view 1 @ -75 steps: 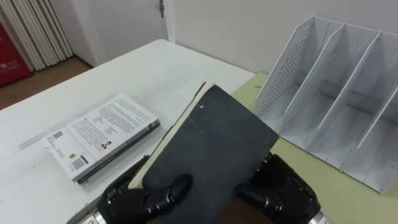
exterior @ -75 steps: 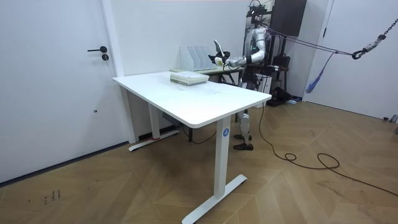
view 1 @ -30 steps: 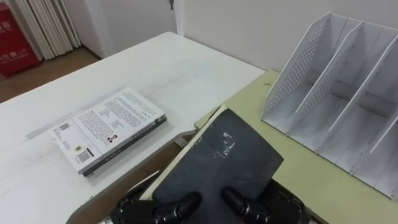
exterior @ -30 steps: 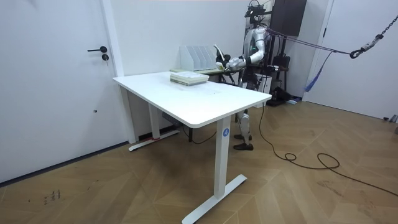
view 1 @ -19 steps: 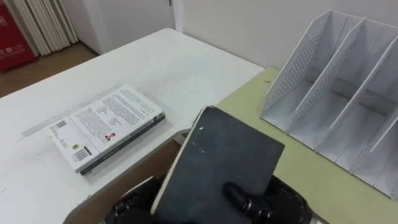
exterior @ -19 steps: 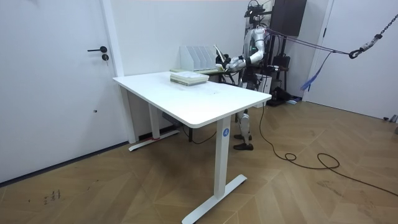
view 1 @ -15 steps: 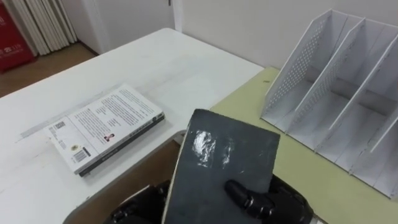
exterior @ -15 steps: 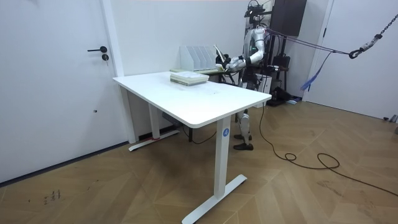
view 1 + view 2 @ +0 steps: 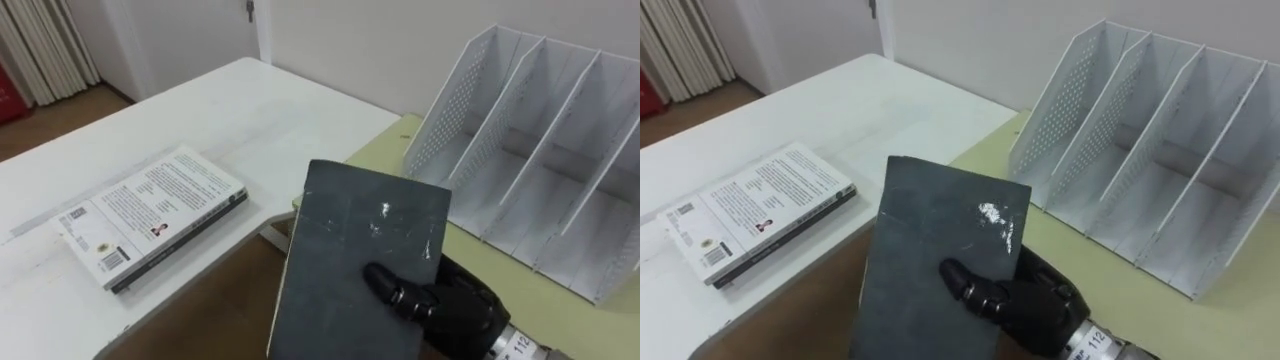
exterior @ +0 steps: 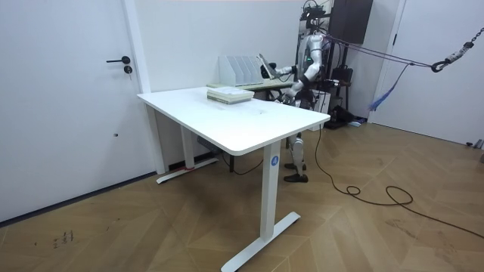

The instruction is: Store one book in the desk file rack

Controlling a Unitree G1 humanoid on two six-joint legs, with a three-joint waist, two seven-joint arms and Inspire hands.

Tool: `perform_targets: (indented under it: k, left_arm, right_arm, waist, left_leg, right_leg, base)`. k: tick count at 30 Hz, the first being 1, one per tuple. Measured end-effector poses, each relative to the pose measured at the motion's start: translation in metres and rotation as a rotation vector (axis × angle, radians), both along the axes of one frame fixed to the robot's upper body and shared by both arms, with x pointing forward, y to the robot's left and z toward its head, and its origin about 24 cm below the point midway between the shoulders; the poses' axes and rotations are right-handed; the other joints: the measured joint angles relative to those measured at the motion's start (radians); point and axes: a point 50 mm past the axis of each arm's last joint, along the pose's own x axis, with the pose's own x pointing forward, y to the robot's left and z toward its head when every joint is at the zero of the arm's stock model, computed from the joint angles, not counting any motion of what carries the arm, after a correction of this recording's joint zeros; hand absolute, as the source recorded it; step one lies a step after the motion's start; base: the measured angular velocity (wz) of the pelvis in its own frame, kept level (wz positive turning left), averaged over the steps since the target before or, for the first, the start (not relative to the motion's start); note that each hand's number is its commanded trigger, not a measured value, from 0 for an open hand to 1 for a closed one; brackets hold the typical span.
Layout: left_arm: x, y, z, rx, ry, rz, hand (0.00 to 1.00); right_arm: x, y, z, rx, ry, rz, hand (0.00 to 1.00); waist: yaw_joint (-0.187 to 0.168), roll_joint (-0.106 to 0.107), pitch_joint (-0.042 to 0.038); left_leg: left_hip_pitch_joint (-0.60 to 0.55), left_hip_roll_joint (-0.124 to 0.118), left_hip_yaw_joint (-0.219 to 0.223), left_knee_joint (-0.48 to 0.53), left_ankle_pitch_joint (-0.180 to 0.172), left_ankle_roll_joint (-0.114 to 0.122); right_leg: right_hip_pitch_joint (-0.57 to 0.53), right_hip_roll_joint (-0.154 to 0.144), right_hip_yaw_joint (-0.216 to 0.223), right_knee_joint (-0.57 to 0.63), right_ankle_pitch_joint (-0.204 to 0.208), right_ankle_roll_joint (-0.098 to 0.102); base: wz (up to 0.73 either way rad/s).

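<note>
While the right hand (image 9: 458, 306) clamps the dark book (image 9: 350, 240), the white file rack (image 9: 441, 106) sits nearby.
Room view's got the robot standing past the white desk's (image 10: 227, 121) far end.

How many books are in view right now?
2. One dark book is gripped in the right robot hand; one white-covered book lies flat on the white table to its left. Another may be hidden under it.

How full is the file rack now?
Empty: the file rack shows bare slots; the right hand holds the dark book outside it.
</note>
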Motion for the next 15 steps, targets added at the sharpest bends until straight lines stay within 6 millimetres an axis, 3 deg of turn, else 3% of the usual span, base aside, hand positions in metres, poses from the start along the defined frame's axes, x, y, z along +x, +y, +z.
perform_targets:
  k: [4,8,15]
  left_arm:
    - [-0.018,-0.003,-0.014,0.03,0.057,0.049,0.0]
    - [-0.044,0.0,-0.034,0.103,0.174,0.147,0.0]
    - [-0.066,0.01,-0.046,0.189,0.222,0.301,0.0]
  right_arm:
    - [0.005,-0.002,0.008,-0.144,-0.063,-0.048,1.0]
    - [0.016,-0.011,0.017,-0.245,-0.108,-0.224,1.0]
    - [0.026,-0.026,0.062,-0.431,-0.341,-0.582,1.0]
  waist:
    - [0.003,-0.005,-0.0004]
    - [-0.001,-0.004,0.0012]
    - [0.002,-0.006,0.0012]
  left_leg:
    - [0.017,0.0,0.002,-0.004,0.0,-0.001]
    - [0.034,-0.001,0.004,-0.019,0.0,-0.001]
    - [0.024,-0.002,0.026,-0.033,0.001,-0.002]
  right_leg:
    - [0.015,0.002,0.001,-0.012,0.001,-0.001]
    - [0.031,0.003,0.006,-0.025,0.002,-0.001]
    - [0.011,0.006,0.015,-0.031,0.003,-0.001]
  base:
    - [-0.02]
    - [-0.01]
    - [-0.08]
